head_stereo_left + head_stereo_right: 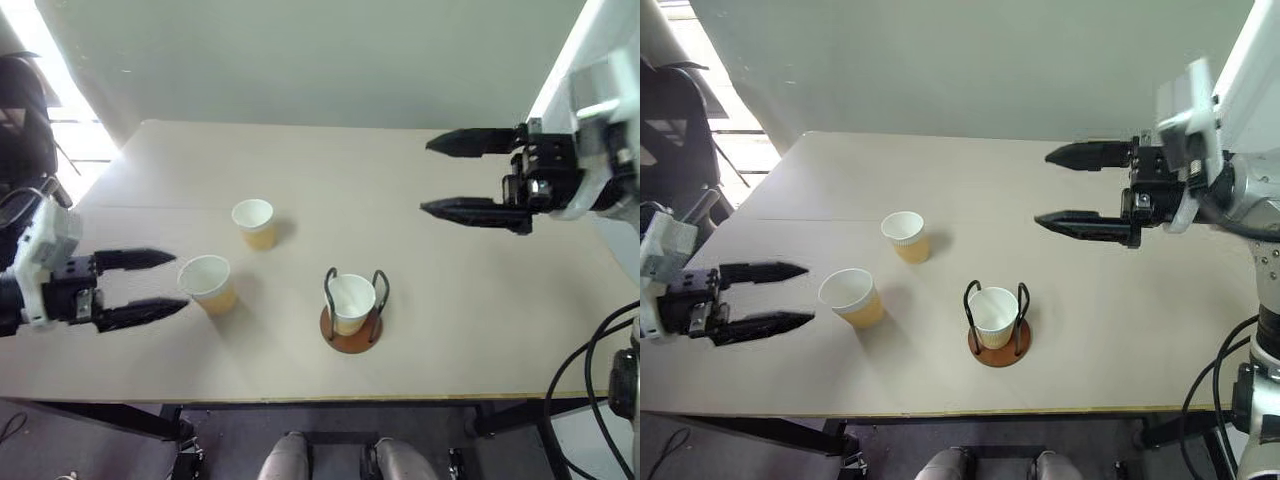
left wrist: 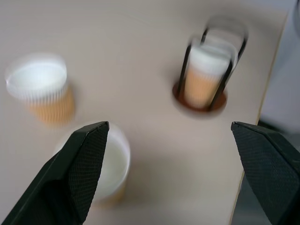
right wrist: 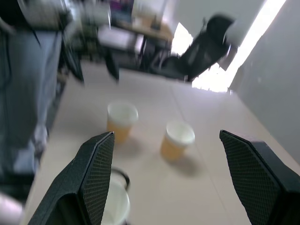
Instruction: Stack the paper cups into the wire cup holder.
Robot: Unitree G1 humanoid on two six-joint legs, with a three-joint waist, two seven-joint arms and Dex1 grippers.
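I'm holding both grippers wide and empty — left gripper [image 1: 180,283] beside the nearest of the paper cups [image 1: 208,283]; one is sitting in the wire cup holder [image 1: 351,311]. Light, crushable — I need to pinch gently mid-wall.

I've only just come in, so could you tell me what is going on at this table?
A two-armed robot is stacking paper cups into a wire cup holder. One cup already sits in the holder. Two more stand loose on the table: the nearer cup right in front of the open left gripper, the farther cup behind it. The right gripper hangs open and empty above the table.
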